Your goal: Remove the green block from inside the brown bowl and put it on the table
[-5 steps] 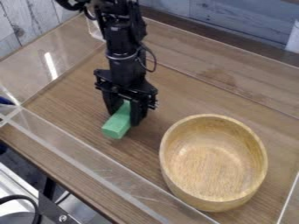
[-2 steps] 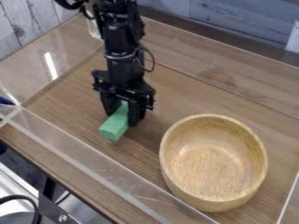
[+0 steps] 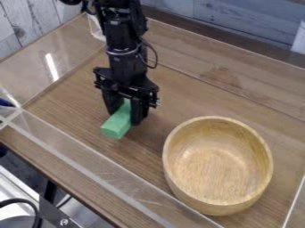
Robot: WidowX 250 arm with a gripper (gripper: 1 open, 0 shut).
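One view: a single camera looks down across the table (image 3: 71,80) from its near left corner.
Left edge: a low clear acrylic wall (image 3: 71,147) runs along the near side of the wood-grain top; a bare stretch of tabletop lies between it and the arm.
Gripper: the gripper (image 3: 124,114) hangs straight down from the black arm (image 3: 119,36), left of centre, its dark fingers either side of the upper end of the block.
Jaws: partly spread and straddling the block; from this angle I cannot tell whether they pinch it or stand just clear of its sides.
Green block: the green block (image 3: 117,126) is outside the bowl, its lower end at the tabletop and its upper end between the fingers, tilted a little toward the camera.
Bowl: the brown bowl (image 3: 179,134) sits right of the block, well apart from it, and holds nothing.
Stage, as a judgement: the block appears to be at its resting place, so releasing and lifting away looks like what is left.
Handling, as a judgement: the block reads as light, rigid and smooth-faced, not fragile; its flat long sides give parallel faces to grip.
Where to hold: across the narrow width near the middle of its length, so it does not swing.
Risk: let go while tilted, it may tip flat or slide slightly on the wood.
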